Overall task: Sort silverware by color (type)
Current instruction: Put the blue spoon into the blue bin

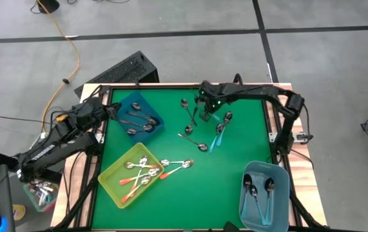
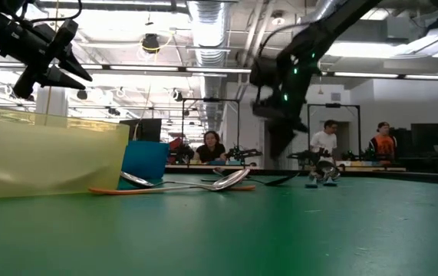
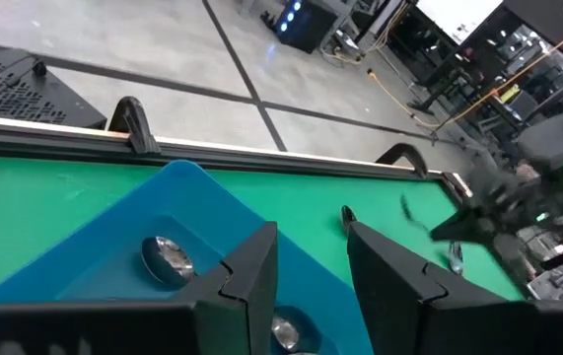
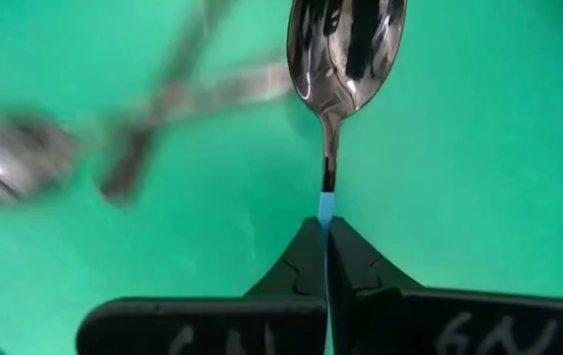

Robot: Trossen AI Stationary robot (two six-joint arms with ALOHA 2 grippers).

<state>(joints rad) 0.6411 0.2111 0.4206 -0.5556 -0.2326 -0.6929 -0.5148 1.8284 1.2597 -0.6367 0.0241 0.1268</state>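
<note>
Right end effector (image 4: 326, 232) clamps teal-handled spoon (image 4: 345, 59) | bowl pointing straight ahead

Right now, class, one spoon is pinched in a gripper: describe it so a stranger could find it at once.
Look to the far middle of the green table, where loose spoons lie scattered. The right gripper is shut on the blue-handled spoon, dark bowl pointing away from the fingers. Unlike its neighbours, it is gripped, not lying free.

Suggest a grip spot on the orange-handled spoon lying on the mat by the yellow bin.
Take the orange-handled spoon mid-handle, from straight above, jaws across its width. It lies flat beside the yellow bin; the handle is narrow and straight, the bowl rounded and touching another spoon.
</note>
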